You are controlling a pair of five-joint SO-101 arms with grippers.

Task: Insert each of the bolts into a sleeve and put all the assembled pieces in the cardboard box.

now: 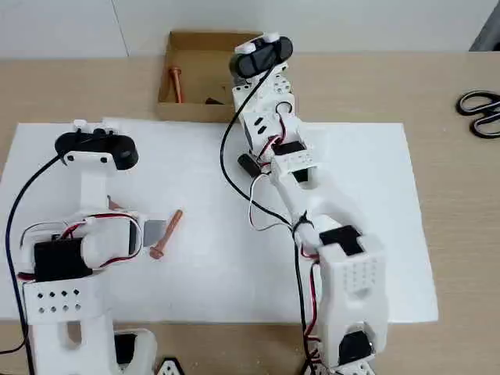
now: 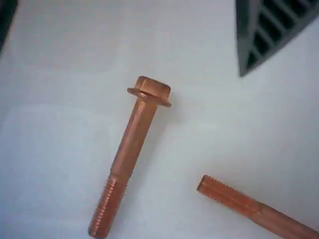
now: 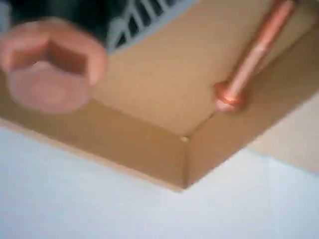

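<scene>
**Clear the box wall before you let go**

Your right pincer hangs over the right side of the cardboard box, at the far edge of the desk. It is closed on the held bolt, whose hex head sits close under the wrist camera. Whether that bolt wears a sleeve is hidden, so make sure before you release it.

From the right wrist view, the head looks to be above the box's far wall rather than squarely over the floor. Carry it a little farther in, lower it, then ease the pincer apart only enough to drop the piece. Aim for bare cardboard, right of the boxed bolt lying along the left wall, so the two don't knock together.

Your left pincer sits above the white sheet. You cannot tell how wide it stands. Under it lie one loose bolt and the threaded end of a second bolt, near each other but not touching.
</scene>
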